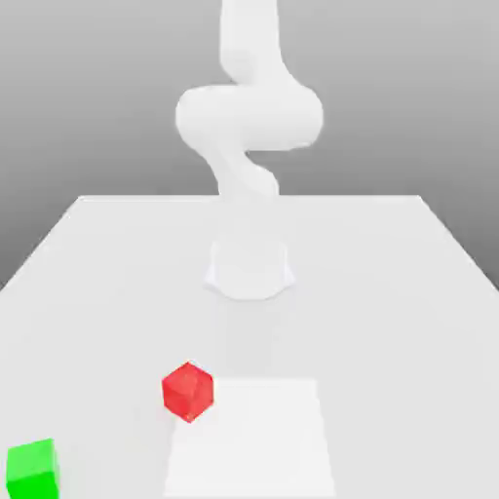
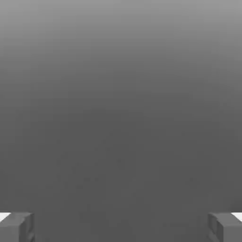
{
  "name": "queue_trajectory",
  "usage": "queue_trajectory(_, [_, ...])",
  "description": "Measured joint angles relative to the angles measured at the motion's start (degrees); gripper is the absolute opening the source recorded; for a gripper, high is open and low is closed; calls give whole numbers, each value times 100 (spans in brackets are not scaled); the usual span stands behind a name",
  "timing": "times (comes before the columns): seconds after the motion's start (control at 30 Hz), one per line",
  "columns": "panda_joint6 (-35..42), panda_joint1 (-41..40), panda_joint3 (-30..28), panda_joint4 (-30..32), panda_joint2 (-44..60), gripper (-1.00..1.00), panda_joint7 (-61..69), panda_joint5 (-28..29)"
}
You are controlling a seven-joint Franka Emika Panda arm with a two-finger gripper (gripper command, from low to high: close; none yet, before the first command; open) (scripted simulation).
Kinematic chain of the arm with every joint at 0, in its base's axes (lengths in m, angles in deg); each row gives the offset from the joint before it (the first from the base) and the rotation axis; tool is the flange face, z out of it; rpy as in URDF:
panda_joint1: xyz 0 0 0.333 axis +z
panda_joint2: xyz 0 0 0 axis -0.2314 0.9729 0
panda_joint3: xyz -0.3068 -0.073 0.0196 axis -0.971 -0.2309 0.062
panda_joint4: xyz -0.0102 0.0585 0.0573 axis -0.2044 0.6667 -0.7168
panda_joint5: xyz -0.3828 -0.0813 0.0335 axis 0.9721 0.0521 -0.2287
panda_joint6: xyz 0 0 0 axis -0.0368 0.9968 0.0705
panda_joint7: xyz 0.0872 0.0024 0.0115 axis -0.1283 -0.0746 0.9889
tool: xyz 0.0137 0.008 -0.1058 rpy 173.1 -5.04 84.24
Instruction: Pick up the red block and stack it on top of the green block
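Nearest the exterior camera, at the lower corner on the exterior view's left, the green block (image 1: 32, 469) sits flat on the white surface (image 1: 409, 292), partly cut by the frame edge. A little farther back and toward the exterior view's right lies the red block (image 1: 187, 391), well apart from the green one and turned so that a corner faces the camera. Just beside it, on its right in that view, is a paler square patch (image 1: 251, 439) on the surface; what that patch is I cannot say for sure. Farther back stands the white arm (image 1: 249, 127), rising from its round base (image 1: 249, 268) near the middle of the surface.

In the hand view the jaws stand wide apart with nothing between them: one grey fingertip (image 2: 16, 227) and the other (image 2: 226, 227) sit at opposite edges, with plain grey beyond.

The red block looks like a small rigid cube, probably light, with smooth flat faces that will not give under pressure. The sensible hold is across two opposite side faces, around mid-height, with the jaws turned to match the cube's rotation so that the pads meet faces and not corners; a corner grip would likely twist or squirt it loose. Nothing has been lifted yet
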Motion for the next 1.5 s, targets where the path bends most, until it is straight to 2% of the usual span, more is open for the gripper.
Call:
queue_trajectory(0.4, [-1612, -984, 179, 1739, 2488, 0, -1627, 289])
queue_trajectory(0.57, [-2381, -1206, 38, 2531, 3658, 0, -2126, 71])
queue_trajectory(0.63, [-2698, -1235, 12, 2662, 4076, 0, -2174, -53])
queue_trajectory(0.83, [-3744, -1225, -30, 2551, 5312, 0, -2248, -14])
queue_trajectory(0.87, [-3839, -1216, -42, 2537, 5423, -100, -2255, -3])
queue_trajectory(1.1, [-3827, -1228, -31, 2539, 5403, -100, -2271, 13])
queue_trajectory(1.33, [-2719, -1228, -13, 2698, 4136, -100, -2183, -94])
queue_trajectory(1.5, [-2145, -1406, -210, 1841, 4432, -100, -1543, -484])
